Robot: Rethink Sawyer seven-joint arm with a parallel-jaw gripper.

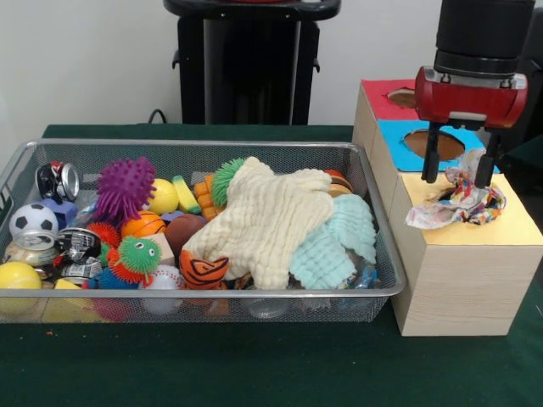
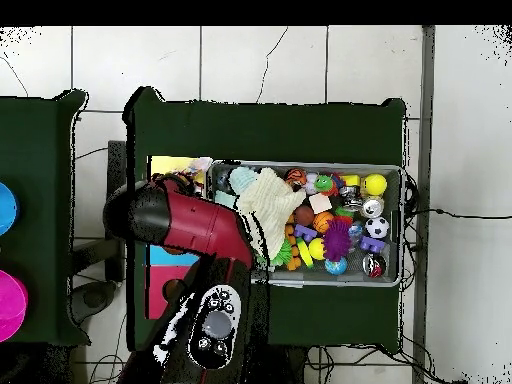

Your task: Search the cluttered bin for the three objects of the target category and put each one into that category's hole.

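Observation:
A polka-dot cloth (image 1: 458, 202) lies crumpled on the yellow top (image 1: 512, 225) of the pale wooden box and covers its hole, which I cannot see. My gripper (image 1: 458, 168) hangs just above it with its fingers (image 1: 431, 163) spread; a fold of the cloth rises between them, and they do not pinch it. The wire mesh bin (image 1: 195, 146) stands left of the box, full of toys. No other polka-dot cloth shows in it. In the overhead view my arm (image 2: 190, 222) hides the gripper and most of the box; the bin (image 2: 392, 168) lies to its right.
A cream waffle cloth (image 1: 271, 216) and a mint-green waffle cloth (image 1: 335, 242) lie on top at the bin's right end. Balls, spiky toys and cans fill its left. The blue-topped hole (image 1: 433, 144) and the red top (image 1: 386, 97) are behind the yellow one.

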